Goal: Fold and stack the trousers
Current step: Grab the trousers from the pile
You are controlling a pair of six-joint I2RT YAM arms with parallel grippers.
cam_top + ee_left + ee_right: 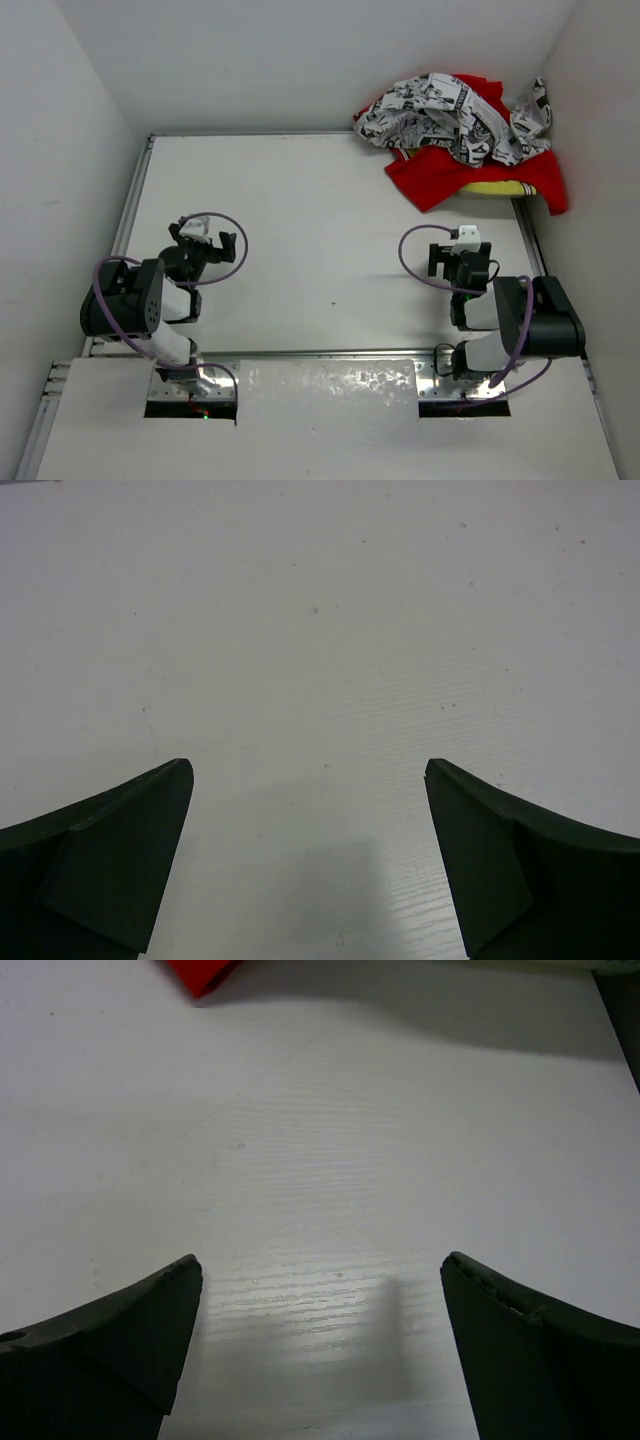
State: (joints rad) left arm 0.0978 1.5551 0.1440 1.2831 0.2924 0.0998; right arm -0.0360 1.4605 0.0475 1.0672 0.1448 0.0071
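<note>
The trousers [455, 118], white with black newspaper-style print, lie crumpled on top of a heap of clothes in the far right corner of the table. My left gripper [205, 243] is open and empty over bare table at the near left; the left wrist view shows its fingers [120, 850] spread wide with nothing between them. My right gripper [460, 258] is open and empty at the near right, well short of the heap. The right wrist view shows its spread fingers [120, 1330] over bare table.
A red garment [440, 180] and a yellow one [495, 187] lie under the trousers; a red corner [200, 975] shows in the right wrist view. White walls enclose the table [320, 230] at the back and sides.
</note>
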